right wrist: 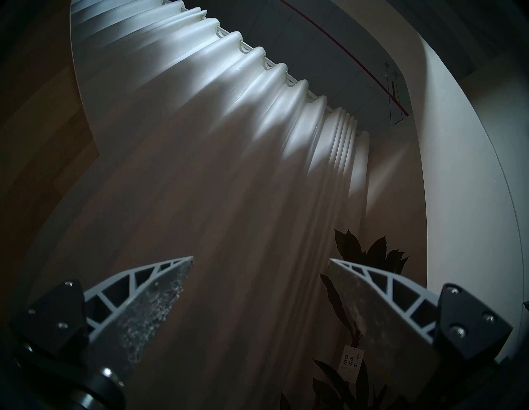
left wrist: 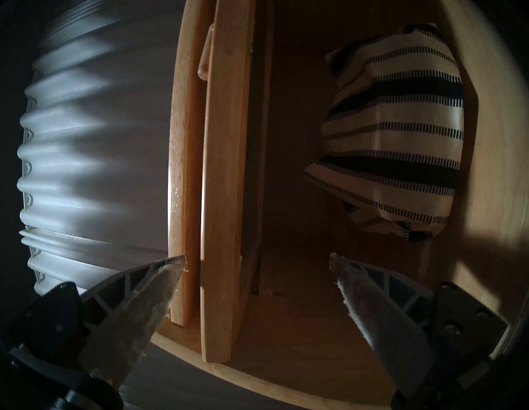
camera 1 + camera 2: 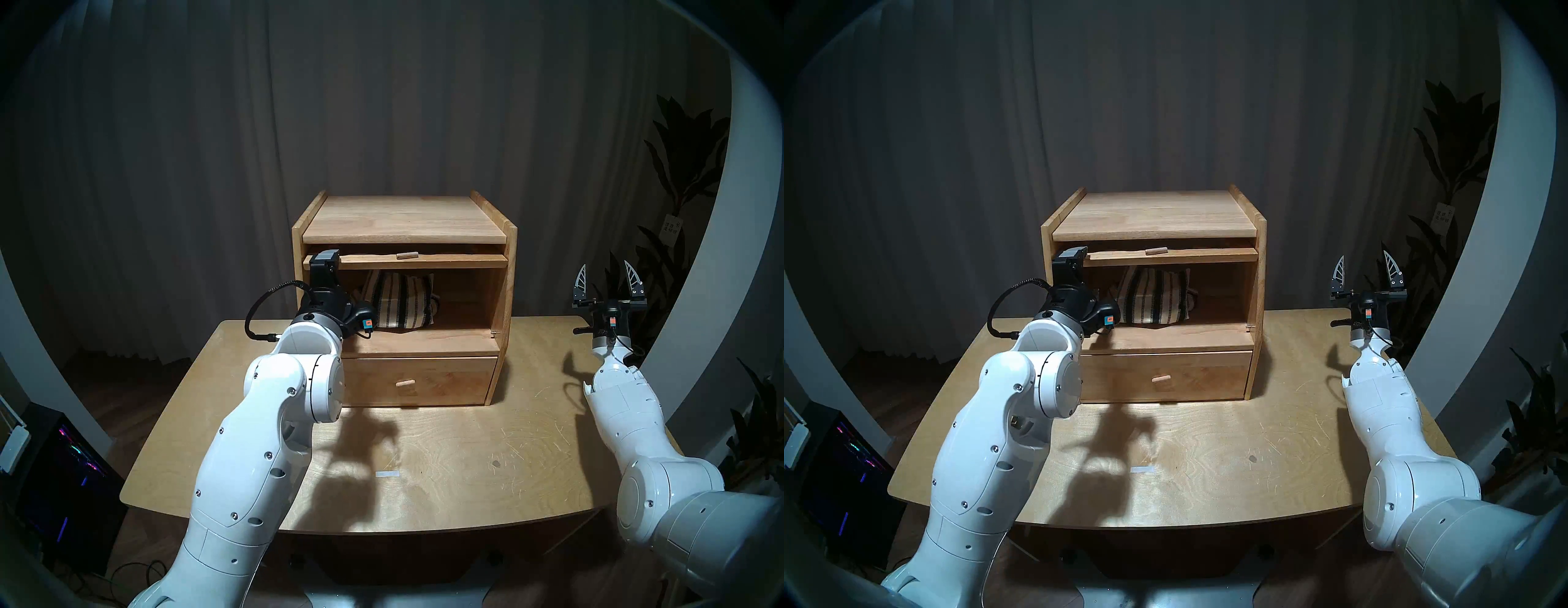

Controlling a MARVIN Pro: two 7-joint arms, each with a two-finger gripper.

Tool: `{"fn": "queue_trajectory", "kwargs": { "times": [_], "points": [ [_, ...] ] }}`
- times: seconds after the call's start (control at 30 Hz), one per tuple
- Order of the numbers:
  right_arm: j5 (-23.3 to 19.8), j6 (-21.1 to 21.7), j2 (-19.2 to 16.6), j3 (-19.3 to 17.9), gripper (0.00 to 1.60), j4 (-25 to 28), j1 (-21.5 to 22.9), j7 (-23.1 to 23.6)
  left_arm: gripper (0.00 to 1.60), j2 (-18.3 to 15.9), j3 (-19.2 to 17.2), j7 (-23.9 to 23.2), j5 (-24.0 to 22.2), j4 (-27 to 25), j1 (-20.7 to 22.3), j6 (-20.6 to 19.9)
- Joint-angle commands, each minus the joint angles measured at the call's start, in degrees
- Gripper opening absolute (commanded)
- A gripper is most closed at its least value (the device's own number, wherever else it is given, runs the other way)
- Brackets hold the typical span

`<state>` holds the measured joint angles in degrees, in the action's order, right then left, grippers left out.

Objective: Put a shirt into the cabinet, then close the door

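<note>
- Both head views look down across the table (image 3: 424,458) at the cabinet (image 3: 403,220) front.
- Left wrist view, rolled sideways, peers closely into the cabinet (image 2: 183,143).
- Right wrist view tilts up at the curtain (image 1: 229,171).

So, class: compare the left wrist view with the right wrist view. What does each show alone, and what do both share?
Only the left wrist view shows the cabinet's raised door, the striped shirt inside, and the open left gripper. Only the right wrist view shows a tagged plant and the open right gripper. Both show the pleated curtain.
</note>
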<state>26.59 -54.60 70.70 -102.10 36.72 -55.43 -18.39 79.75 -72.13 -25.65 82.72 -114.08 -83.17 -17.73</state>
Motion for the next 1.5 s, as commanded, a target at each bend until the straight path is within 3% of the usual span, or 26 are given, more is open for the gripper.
{"fn": "queue_trajectory", "kwargs": {
  "times": [0.0,0.17,0.6,0.9,1.0,1.03,1.07,1.13,1.17,1.2,1.47],
  "points": [
    [-0.2,-0.4,-0.4,0.2,1.6,0.5,1.4,-0.8,1.6,0.8,0.4,0.0,-0.1,0.2,3.5,0.8],
    [-0.1,-0.4,-0.5,0.6,1.6,0.3,1.4,-1.3,1.6,1.3,0.3,0.4,-0.1,1.8,4.7,0.8],
    [-0.3,-0.4,-0.8,1.5,1.6,0.1,1.5,-2.1,1.6,1.2,0.5,7.1,0.2,9.1,7.5,3.7],
    [-0.7,-0.4,-1.1,2.3,1.6,0.0,1.5,-2.6,1.6,2.3,0.0,6.1,-0.6,9.6,8.4,3.9],
    [-0.8,-0.4,-1.2,2.5,1.6,-0.1,1.5,-2.7,1.22,2.7,-0.2,4.9,-0.8,9.1,8.5,3.7],
    [-0.9,-0.4,-1.2,2.6,1.6,-0.1,1.5,-2.8,1.04,3.0,-0.3,4.0,-1.0,9.0,8.6,3.4],
    [-0.9,-0.4,-1.2,2.7,1.6,-0.1,1.5,-2.9,0.57,3.0,-0.3,4.0,-1.0,8.9,8.7,3.6],
    [-1.0,-0.4,-1.3,3.0,1.6,-0.1,1.5,-3.0,0.25,3.2,-0.4,2.8,-1.2,8.4,8.9,3.7],
    [-1.1,-0.4,-1.4,3.2,1.6,-0.2,1.5,-3.1,0.19,3.4,-0.4,1.9,-1.3,8.1,8.9,3.5],
    [-1.2,-0.4,-1.4,3.3,1.6,-0.2,1.5,-3.2,0.0,3.4,-0.4,1.6,-1.2,7.9,9.0,3.4],
    [-1.6,-0.4,-1.8,4.2,1.6,-0.3,1.5,-3.8,0.0,3.9,-0.6,-3.1,-2.2,5.0,8.8,2.6]
  ]
}}
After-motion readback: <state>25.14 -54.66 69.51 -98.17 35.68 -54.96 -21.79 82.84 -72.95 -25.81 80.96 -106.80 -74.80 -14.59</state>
